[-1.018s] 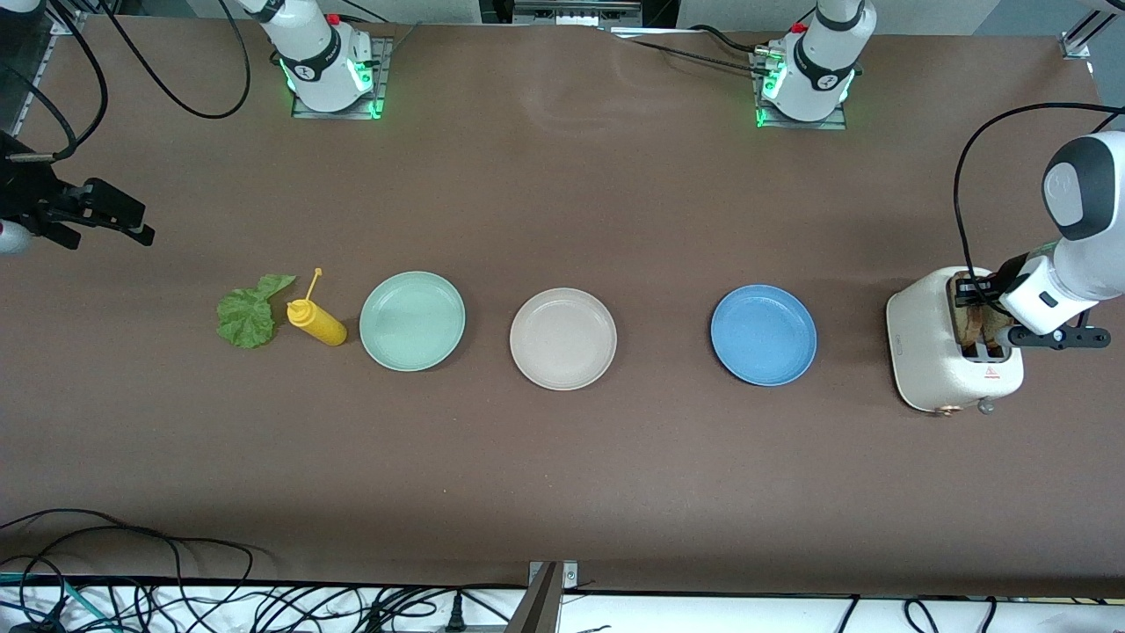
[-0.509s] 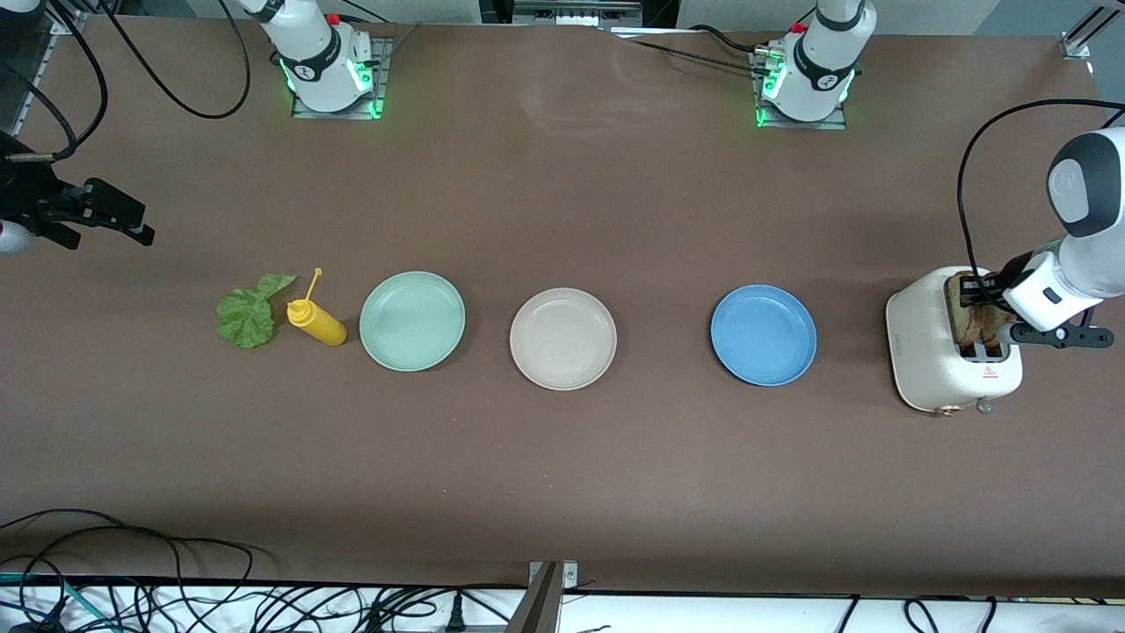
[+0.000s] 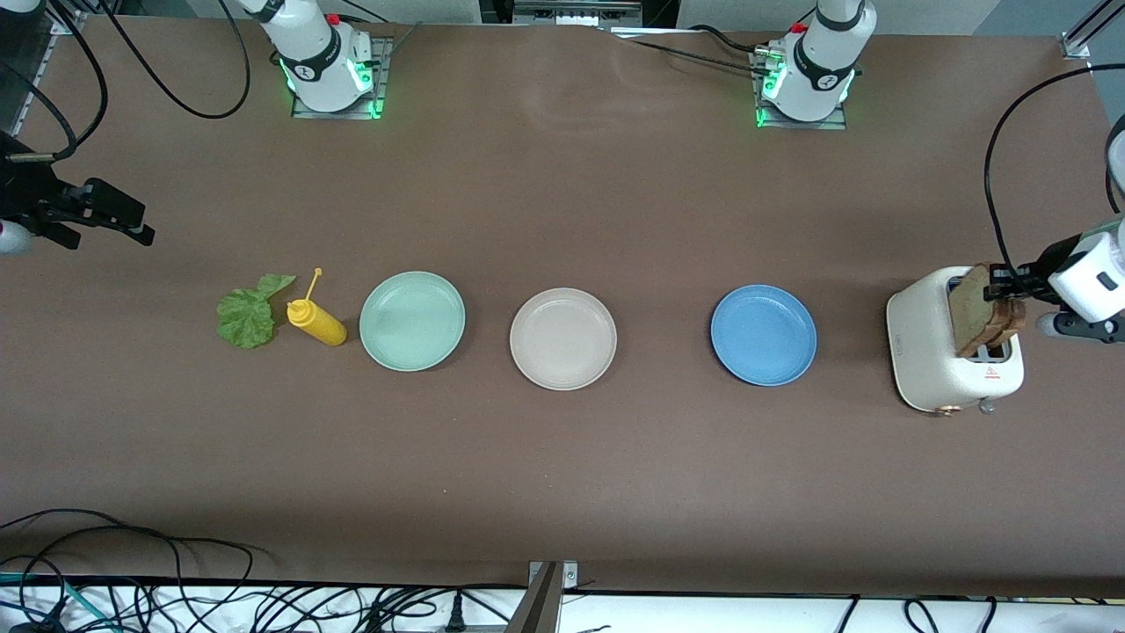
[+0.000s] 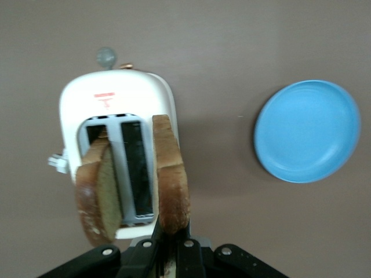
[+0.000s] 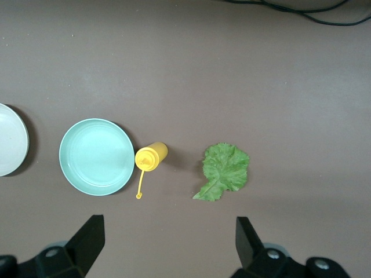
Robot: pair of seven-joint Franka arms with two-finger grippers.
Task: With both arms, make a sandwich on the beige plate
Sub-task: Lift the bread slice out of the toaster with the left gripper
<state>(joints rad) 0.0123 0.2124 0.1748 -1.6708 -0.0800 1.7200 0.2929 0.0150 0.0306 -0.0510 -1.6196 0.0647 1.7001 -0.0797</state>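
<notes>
My left gripper [image 3: 1000, 283] is shut on a brown bread slice [image 3: 969, 308] and holds it upright just above the white toaster [image 3: 923, 352]. In the left wrist view the held slice [image 4: 171, 174] stands edge-on between my fingers over the toaster [image 4: 116, 98]. A second slice [image 3: 1007, 327] leans out of the other slot, also seen in the left wrist view [image 4: 98, 197]. The beige plate [image 3: 562, 338] lies bare at mid-table. The lettuce leaf [image 3: 246, 316] lies toward the right arm's end. My right gripper [image 3: 114, 220] waits open and empty above that end.
A blue plate [image 3: 763, 334] lies between the toaster and the beige plate. A mint-green plate [image 3: 411, 320] and a yellow squeeze bottle [image 3: 318, 323] lie between the beige plate and the lettuce. Cables hang along the table's front edge.
My left gripper has risen from the toaster with one bread slice, pulling it out of its slot. The right arm has not moved.
</notes>
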